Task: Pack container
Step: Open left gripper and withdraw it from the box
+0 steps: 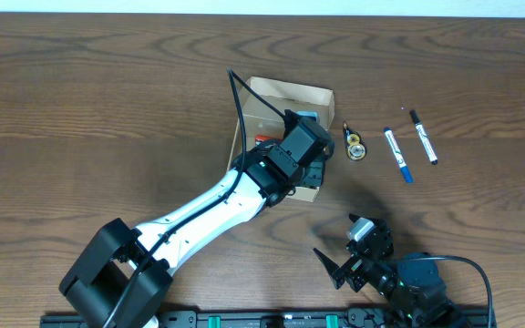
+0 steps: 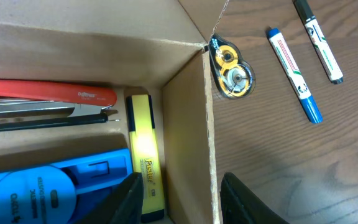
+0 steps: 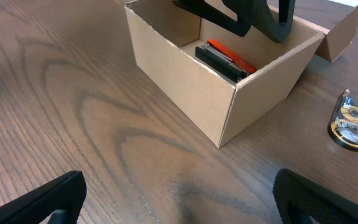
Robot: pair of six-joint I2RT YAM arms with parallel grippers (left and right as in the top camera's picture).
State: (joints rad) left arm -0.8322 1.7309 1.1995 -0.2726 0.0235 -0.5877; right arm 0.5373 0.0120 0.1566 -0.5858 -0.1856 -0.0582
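Left gripper [image 2: 188,202] is spread above the container's [image 2: 185,124] right wall, not pinching. Right gripper [image 3: 185,211] is spread wide and holds nothing, low near the table's [image 1: 108,109] front edge. The container sits mid-table, lid flap back, with a stapler [image 2: 48,93] and a highlighter [image 2: 145,155] inside. Thin cardboard, likely light; walls probably flex and crush under a hard pinch. Best hold looks like the wall by a corner fold, not the floppy flap.

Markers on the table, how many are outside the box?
2. The blue-capped marker lies beside the correction tape, the black-capped marker beside that one. More may hide in the box.
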